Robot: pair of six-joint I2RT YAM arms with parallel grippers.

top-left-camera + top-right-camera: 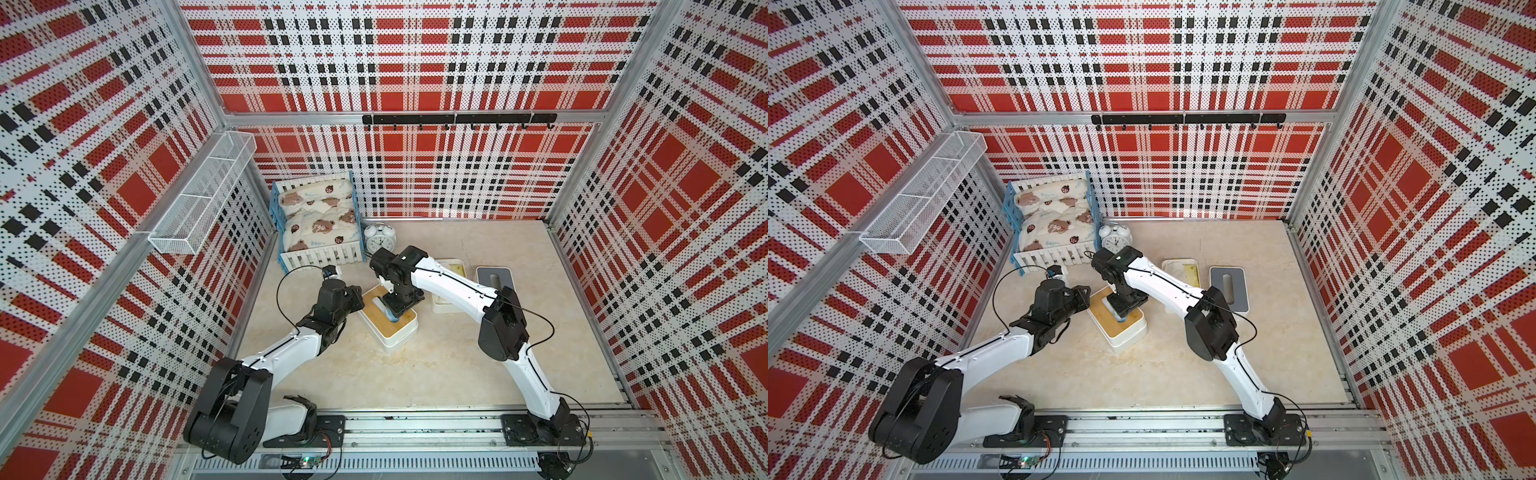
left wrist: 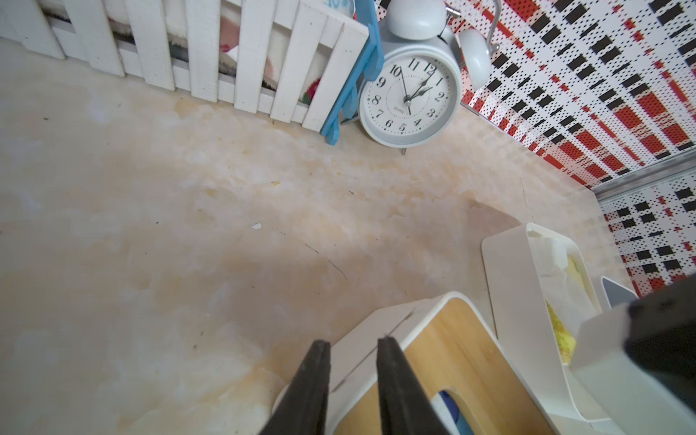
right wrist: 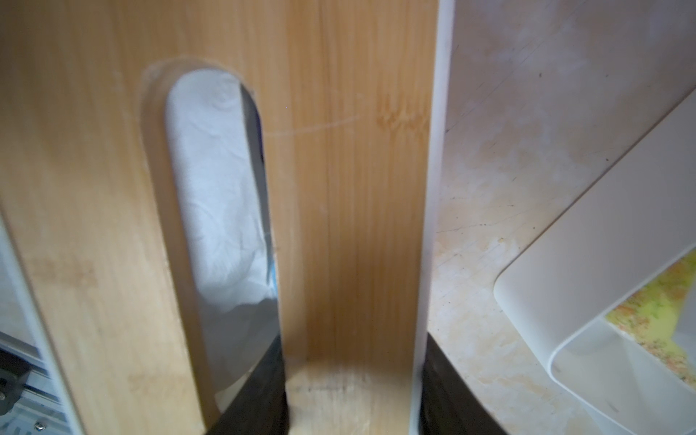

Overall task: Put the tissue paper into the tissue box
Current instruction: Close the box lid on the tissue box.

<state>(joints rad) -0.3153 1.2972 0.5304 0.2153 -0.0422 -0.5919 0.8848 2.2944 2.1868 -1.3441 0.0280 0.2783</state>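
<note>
Most of the tissue paper (image 3: 214,180) is already sitting inside the tissue box (image 1: 397,338), showing white through the slot in the bamboo lid (image 3: 357,188). Right tool (image 3: 353,339) is clamping the strip of lid beside that slot, with one jaw sitting in the slot just beside the paper and the other hugging the box's outer wall. Left tool (image 2: 354,341) is hovering at the box's end with its jaws parted a little; can't tell if it's pinching anything. My worry: if the right tool lifts, that inner jaw could be snagging the paper and dragging it out, or tipping the lid. Second open white box (image 2: 512,301) is sitting just beside on the bench (image 2: 188,226).
</note>
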